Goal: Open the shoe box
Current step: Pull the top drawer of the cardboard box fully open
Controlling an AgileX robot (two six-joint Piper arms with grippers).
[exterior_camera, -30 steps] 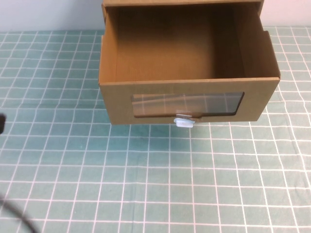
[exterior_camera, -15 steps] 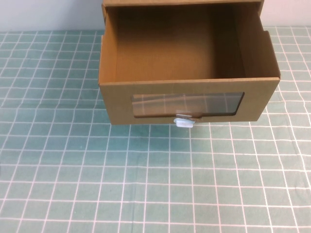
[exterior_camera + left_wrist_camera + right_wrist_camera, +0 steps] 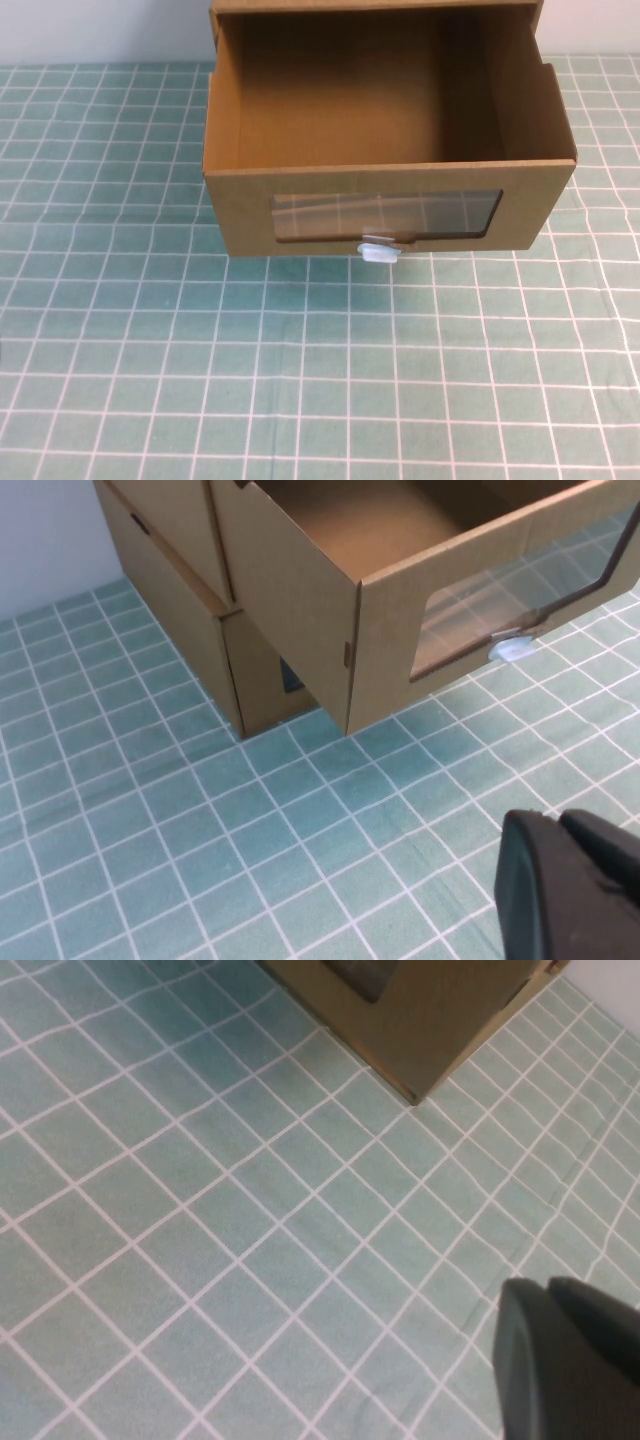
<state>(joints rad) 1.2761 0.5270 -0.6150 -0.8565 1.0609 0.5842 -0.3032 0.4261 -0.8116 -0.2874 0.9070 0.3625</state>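
The shoe box (image 3: 180,530) sits with its drawer (image 3: 240,205) pulled out toward you, and your left gripper (image 3: 560,830) and right gripper (image 3: 550,1295), both clenched empty off its front corners, could clip that drawer and shove it back if swung carelessly.

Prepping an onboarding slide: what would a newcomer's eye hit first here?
The cardboard shoe box stands at the far middle of the green checked tablecloth. Its drawer is pulled out and empty, with a clear window and a small white pull tab on its front. The left hand and right hand, both shut and holding nothing, hover over the cloth near the box, outside the high view.
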